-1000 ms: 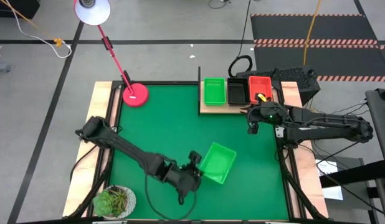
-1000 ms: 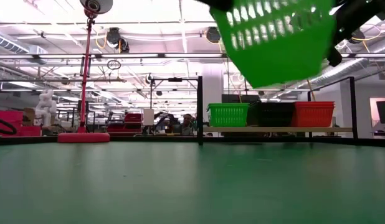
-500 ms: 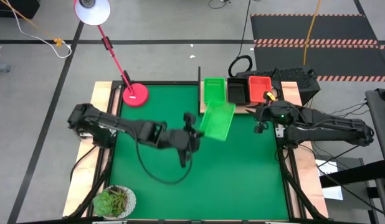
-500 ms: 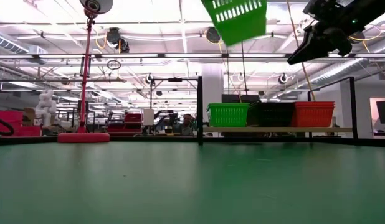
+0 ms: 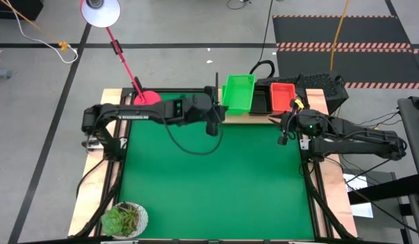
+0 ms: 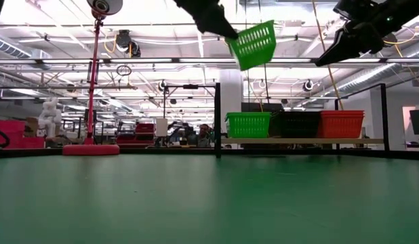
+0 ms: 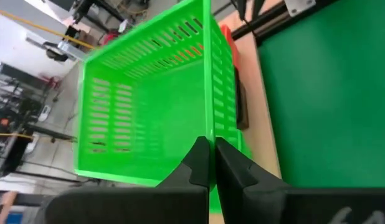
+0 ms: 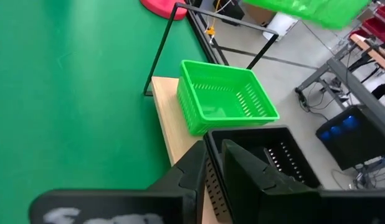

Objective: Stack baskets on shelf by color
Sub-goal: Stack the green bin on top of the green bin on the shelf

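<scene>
One green basket [image 5: 238, 92] now hangs in the air above the shelf [image 5: 245, 118], carried up from mid-bench since the earlier frame. Left end effector [image 7: 210, 163] clenched on its rim. Right end effector [image 8: 214, 163] hovers beside the shelf; fingers near-closed, holding nothing.

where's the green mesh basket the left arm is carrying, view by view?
High: green plastic mesh basket above the shelf's left end, held by left gripper.
Low: top centre, airborne.
Left wrist: fills the middle, rim pinched.
Right wrist: top right edge.
Shared landmark: green basket resting on the wooden shelf.
</scene>
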{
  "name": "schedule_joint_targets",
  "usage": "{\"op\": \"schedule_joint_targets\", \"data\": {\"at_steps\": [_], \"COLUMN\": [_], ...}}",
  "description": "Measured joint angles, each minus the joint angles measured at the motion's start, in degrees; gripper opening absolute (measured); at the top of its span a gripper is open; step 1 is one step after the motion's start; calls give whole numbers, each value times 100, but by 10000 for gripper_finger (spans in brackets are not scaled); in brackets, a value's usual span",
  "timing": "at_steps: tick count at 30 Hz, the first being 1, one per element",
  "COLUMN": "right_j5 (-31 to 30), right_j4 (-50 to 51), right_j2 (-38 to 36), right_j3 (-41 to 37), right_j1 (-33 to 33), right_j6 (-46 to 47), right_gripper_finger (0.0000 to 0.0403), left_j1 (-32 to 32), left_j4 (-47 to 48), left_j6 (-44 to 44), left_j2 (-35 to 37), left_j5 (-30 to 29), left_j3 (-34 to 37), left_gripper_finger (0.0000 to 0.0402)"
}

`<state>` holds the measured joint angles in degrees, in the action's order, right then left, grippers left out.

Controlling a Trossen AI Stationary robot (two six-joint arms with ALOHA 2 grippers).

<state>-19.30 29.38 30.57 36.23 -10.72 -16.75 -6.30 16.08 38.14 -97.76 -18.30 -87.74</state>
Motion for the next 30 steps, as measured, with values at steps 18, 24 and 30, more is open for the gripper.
{"op": "schedule_joint_targets", "data": {"at_steps": [18,24,30], "right_j5": [10,5,4], "right_j4": [135,134,135], "right_j2": [-9,-9,-9], "right_j3": [0,0,0], "right_j1": [214,271,272], "right_j6": [257,249,234], "right_gripper_finger": [45,45,45], "left_j1": [-717,-823,-847], "left_j4": [-224,-145,-86], "left_j6": [-231,-268,-282], "left_j2": [-1033,-1226,-1280], "left_j5": [389,428,445], "left_j3": [0,0,-7], "left_gripper_finger": [20,6,29]}}
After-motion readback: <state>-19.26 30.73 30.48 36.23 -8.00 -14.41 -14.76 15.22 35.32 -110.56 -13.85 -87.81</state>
